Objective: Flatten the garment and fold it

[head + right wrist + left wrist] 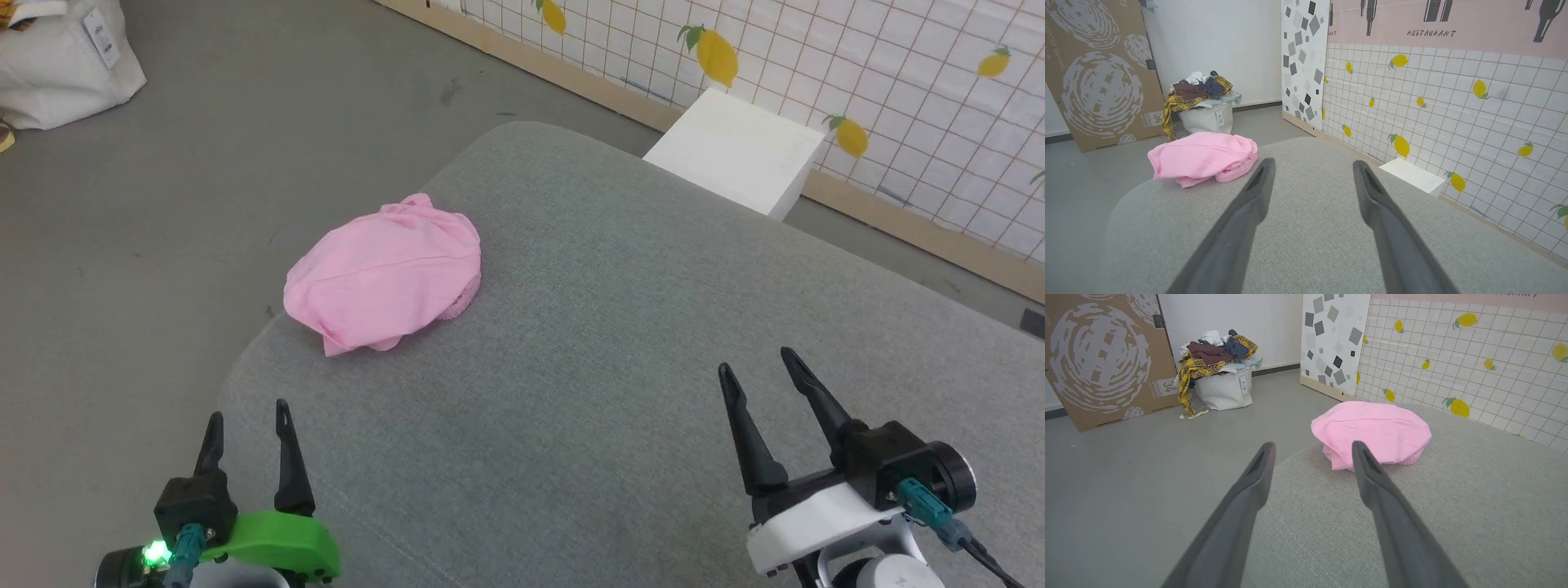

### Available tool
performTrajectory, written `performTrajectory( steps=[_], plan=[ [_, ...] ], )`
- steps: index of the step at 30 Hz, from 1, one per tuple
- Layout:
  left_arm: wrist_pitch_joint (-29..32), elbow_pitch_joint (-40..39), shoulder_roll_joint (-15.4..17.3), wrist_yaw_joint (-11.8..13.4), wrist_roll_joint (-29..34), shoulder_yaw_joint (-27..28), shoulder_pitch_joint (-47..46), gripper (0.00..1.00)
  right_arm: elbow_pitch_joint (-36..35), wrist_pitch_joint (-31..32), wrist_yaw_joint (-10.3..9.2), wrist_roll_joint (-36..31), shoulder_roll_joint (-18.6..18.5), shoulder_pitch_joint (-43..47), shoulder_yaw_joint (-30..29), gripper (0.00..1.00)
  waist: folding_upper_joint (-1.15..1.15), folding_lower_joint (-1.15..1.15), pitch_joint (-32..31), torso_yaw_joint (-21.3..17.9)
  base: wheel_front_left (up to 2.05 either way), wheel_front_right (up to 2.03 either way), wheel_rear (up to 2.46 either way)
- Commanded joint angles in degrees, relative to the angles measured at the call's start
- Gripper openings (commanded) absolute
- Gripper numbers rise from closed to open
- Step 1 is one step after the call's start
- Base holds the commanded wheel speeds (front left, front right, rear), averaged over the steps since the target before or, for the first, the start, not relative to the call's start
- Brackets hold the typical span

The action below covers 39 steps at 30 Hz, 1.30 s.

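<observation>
Head view: garment [382, 273], waistband [462, 304] mostly underneath

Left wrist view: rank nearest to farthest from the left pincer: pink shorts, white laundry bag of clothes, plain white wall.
From the left pincer:
1. Light pink cotton shorts, just ahead on the grey cushion, slightly right.
2. White fabric laundry bag, on the floor, ahead-left.
3. Plain white wall, behind the bag.

The left claw [249, 411] sits at 7 o'clock in the head view. Its 2 dark fingers are spread wide, grip nothing and point toward 12 o'clock. The right claw [754, 361] sits at 4 o'clock, likewise spread wide and gripping nothing, with its fingers leaning toward 11 o'clock.
</observation>
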Motion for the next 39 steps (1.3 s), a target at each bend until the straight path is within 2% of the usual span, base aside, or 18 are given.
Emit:
performTrajectory(
  steps=[1, 7, 12, 17, 26, 30, 35, 39],
  plan=[
    [-0.3, 0.2, 0.2, 0.3, 0.0, -0.1, -0.1, 1.0, 0.0, -0.2, -0.1, 0.0, 0.0, 0.6, 0.1, 1.0, 0.0, 0.0, 0.0, 0.0, 0.0, 0.0, 0.0],
    [-0.1, 0.4, 0.0, -0.2, -0.9, -0.2, -1.5, 1.0, -0.3, 0.1, -0.1, 0.1, 0.0, 1.0, -0.3, 1.0, 0.0, 0.0, 0.1, 0.5, 0.0, 0.0, 0.0],
    [2.6, 5.4, 0.7, -3.3, -2.6, -0.9, -10.0, 1.0, -1.7, 2.1, -0.1, -1.8, 0.0, -0.5, 0.5, 1.0, 0.0, 0.0, 3.0, -1.0, 0.0, 0.0, 0.0],
    [5.9, 14.8, 0.5, -6.3, -6.1, -0.1, -21.5, 1.0, -3.9, 4.4, -0.1, -3.9, 0.0, -2.8, 1.3, 1.0, 0.0, 0.0, 8.7, -5.2, 0.0, 0.0, 0.0],
    [14.7, 30.4, 1.8, -11.2, -14.4, 4.0, -39.2, 1.0, -7.2, 7.1, -0.1, -6.9, -0.9, -8.6, 2.8, 1.0, 0.0, 0.0, 23.7, -15.3, 0.0, 0.0, 0.0],
    [21.1, 35.0, 3.6, -11.6, -18.9, 7.2, -44.3, 1.0, -8.2, 7.4, -0.1, -7.0, -1.8, -11.1, 2.8, 1.0, 0.0, 0.0, 29.2, -19.0, 0.0, 0.0, 0.0],
    [31.4, 39.9, 5.6, -9.6, -22.5, 9.2, -47.5, 1.0, -8.9, 7.0, -0.1, -6.7, -2.2, -13.3, 2.6, 1.0, 0.0, 0.0, 33.7, -21.8, 0.0, 0.0, 0.0],
    [40.4, 42.7, 6.9, -7.8, -23.3, 8.4, -46.9, 1.0, -8.2, 6.3, -0.1, -6.6, -2.3, -14.1, 2.7, 1.0, 0.0, 0.0, 34.6, -22.8, 0.0, 0.0, 0.0]
  ],
)
